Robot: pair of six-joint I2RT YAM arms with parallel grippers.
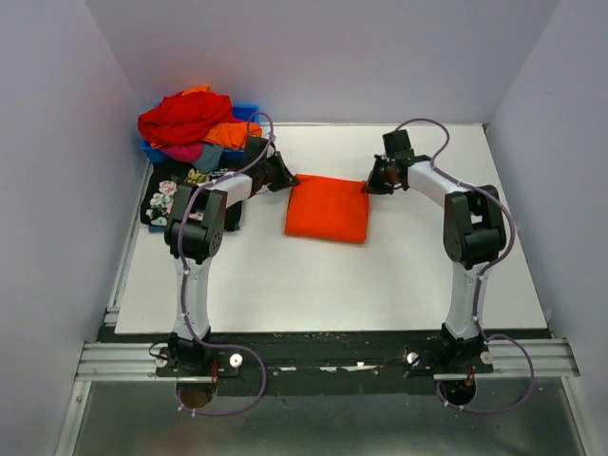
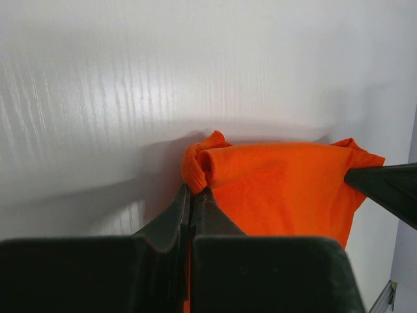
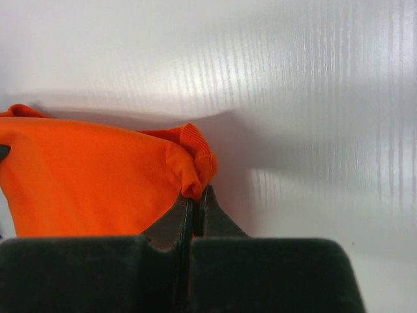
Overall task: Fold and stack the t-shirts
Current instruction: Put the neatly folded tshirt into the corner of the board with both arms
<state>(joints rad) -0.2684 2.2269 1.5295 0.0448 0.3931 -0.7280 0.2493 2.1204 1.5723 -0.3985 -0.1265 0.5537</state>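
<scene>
A bright orange t-shirt (image 1: 328, 209) lies folded into a rectangle in the middle of the white table. My left gripper (image 1: 288, 178) is shut on its far left corner; the wrist view shows the bunched orange cloth (image 2: 273, 189) pinched at the tips of my left gripper (image 2: 193, 190). At the far right corner my right gripper (image 1: 370, 184) is shut on the cloth, and the right wrist view shows the orange t-shirt (image 3: 98, 182) caught between the tips of the right gripper (image 3: 195, 193). More t-shirts, red, orange and pink, are heaped (image 1: 185, 119) at the back left.
A blue bin (image 1: 245, 112) sits under the heap of clothes. A black t-shirt with a flower print (image 1: 163, 201) lies beside the left arm at the table's left edge. White walls close in the table at the back and both sides.
</scene>
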